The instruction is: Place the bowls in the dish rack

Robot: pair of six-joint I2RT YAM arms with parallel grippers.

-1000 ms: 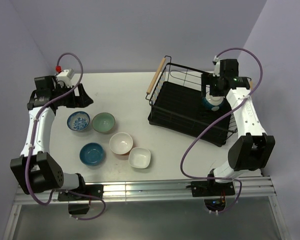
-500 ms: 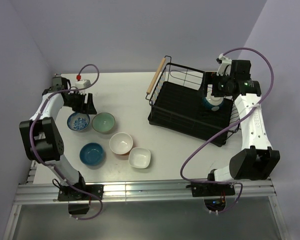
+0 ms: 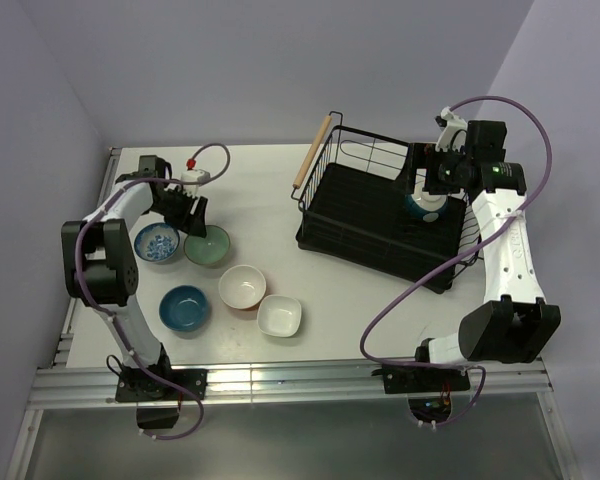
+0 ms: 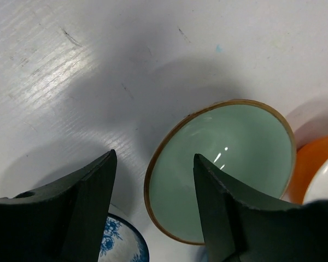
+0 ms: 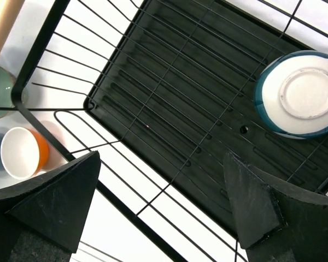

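The black wire dish rack [image 3: 360,210] stands at the right with one teal-and-white bowl [image 3: 424,207] upside down inside it. My right gripper [image 3: 417,180] hovers open and empty above the rack; its wrist view shows that bowl [image 5: 300,95] and the rack base [image 5: 197,109]. My left gripper [image 3: 192,213] is open just above the far edge of the mint green bowl [image 3: 208,246]; in its wrist view one finger is over the bowl [image 4: 224,164] and one outside the rim. The patterned bowl [image 3: 157,243], blue bowl [image 3: 184,307], orange-outside bowl [image 3: 242,287] and squarish white bowl [image 3: 280,316] sit on the table.
The rack's wooden handle [image 3: 313,151] faces the bowls. The patterned bowl [image 4: 120,243] and orange bowl [image 4: 317,158] lie close on either side of the mint one. Purple walls stand close on the left and behind.
My left arm has moved down and slightly right to the mint green bowl. My right gripper has shifted slightly up and right; the bowl in the rack stays put.
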